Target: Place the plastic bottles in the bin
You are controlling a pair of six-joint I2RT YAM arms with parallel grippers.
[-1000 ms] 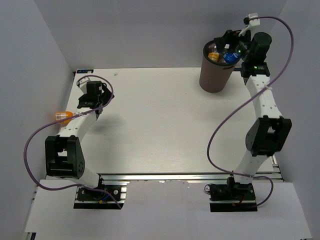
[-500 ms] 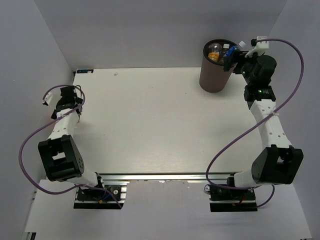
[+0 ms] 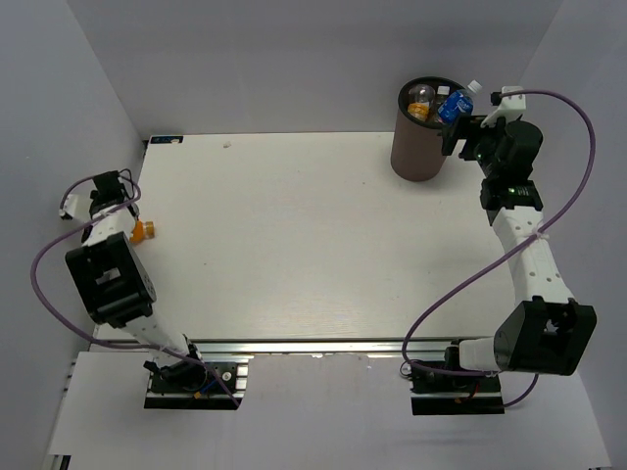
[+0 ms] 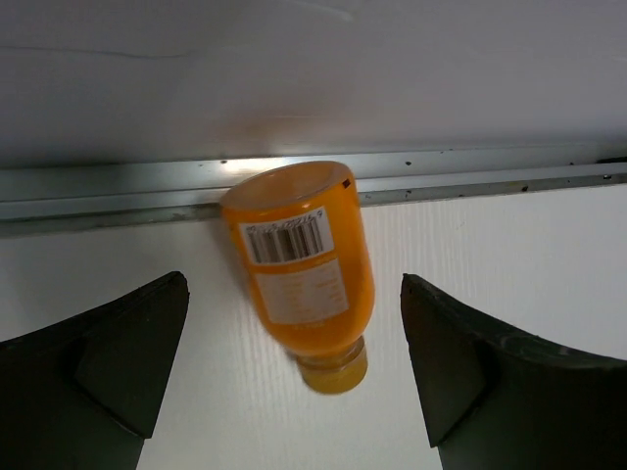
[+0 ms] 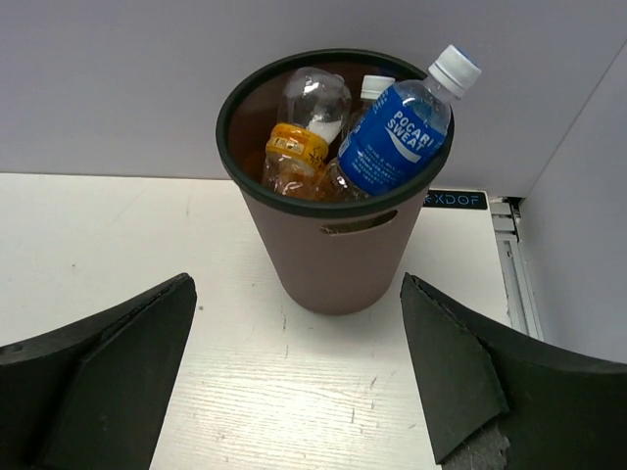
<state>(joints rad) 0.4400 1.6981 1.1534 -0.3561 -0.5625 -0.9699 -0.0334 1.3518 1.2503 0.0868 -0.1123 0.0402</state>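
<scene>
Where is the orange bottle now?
Left wrist view: the orange bottle lies at the left edge of the table, against the metal rail, ahead of the open left tool.

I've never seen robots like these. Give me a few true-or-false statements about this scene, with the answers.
1. The small orange plastic bottle lies on its side on the white table. True.
2. The left end effector is clamped on it. False: it is open short of the bottle, not touching it.
3. The tall brown cylindrical bin is empty. False: it holds bottles, including a clear bottle with a blue label and white cap.
4. That blue-labelled bottle pokes above the bin's black rim. True.
</scene>
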